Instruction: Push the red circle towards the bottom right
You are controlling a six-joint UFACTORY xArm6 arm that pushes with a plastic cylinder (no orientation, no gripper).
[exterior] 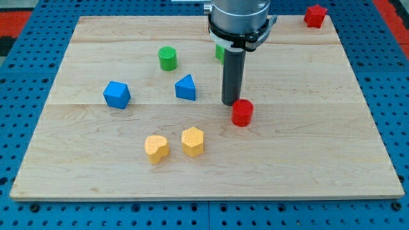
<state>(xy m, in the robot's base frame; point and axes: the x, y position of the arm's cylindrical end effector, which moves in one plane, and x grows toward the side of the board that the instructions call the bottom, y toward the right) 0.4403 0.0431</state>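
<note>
Red circle sits touching my tip at its upper-left, lined up for a bottom-right shove; no pincer here, just a bare rod holding nothing.

You find no readable text, label, brand, number or sign anywhere on the board or blocks here.

I work in a robot lab.

My wooden board sits on a blue metal bench full of little holes in neat rows, the kind you bolt machines to. My round grey arm comes down from the view's top. Small toy blocks, like the blue triangle and green cylinder, are set out for a test, not for play.
</note>
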